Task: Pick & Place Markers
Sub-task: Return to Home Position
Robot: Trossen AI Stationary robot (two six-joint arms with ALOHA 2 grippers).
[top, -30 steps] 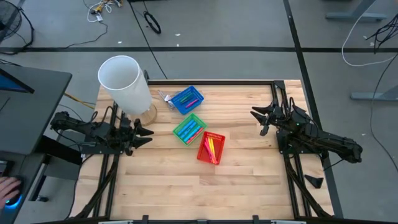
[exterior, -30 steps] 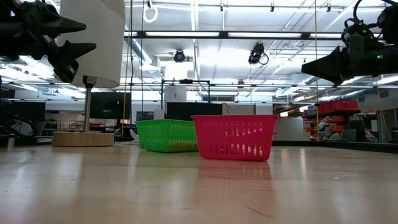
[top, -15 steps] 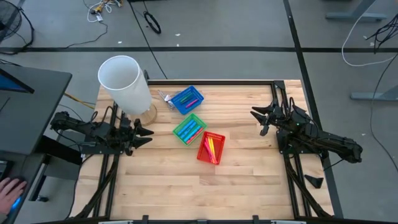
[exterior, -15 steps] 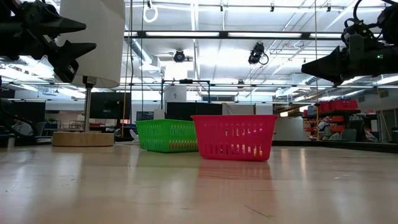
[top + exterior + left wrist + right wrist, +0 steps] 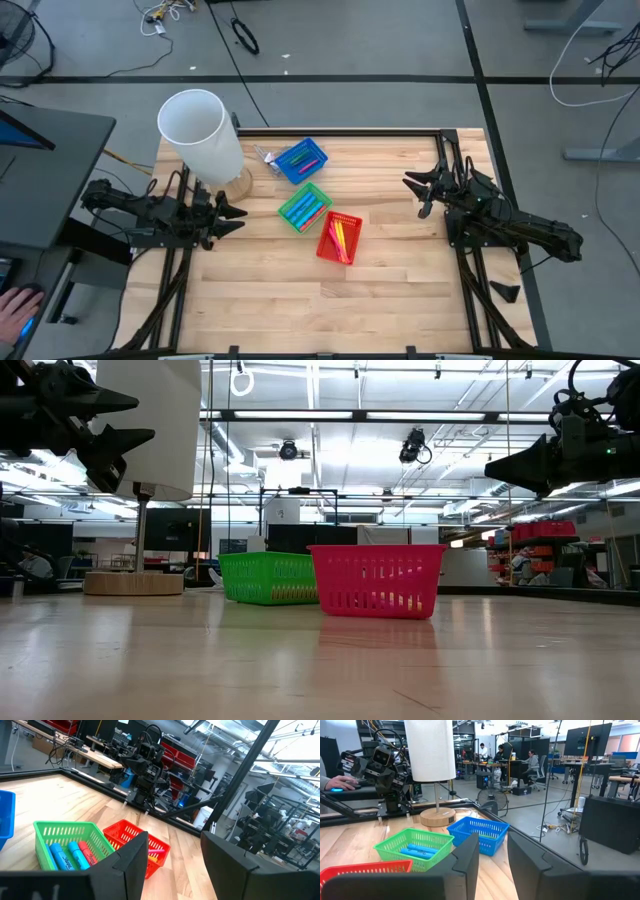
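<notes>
The markers lie inside three small mesh baskets at the table's middle: a blue basket with blue, green and pink ones, a green basket with blue and red ones, and a red basket with yellow, pink and red ones. My left gripper hovers open at the table's left edge, pointing right toward the baskets. My right gripper hovers open at the right edge, pointing left. Both are well above the table in the low view and hold nothing.
A white lamp shade on a round wooden base stands at the far left, next to my left gripper. A small metal clip lies beside the blue basket. Bare wood spreads along the near half of the table.
</notes>
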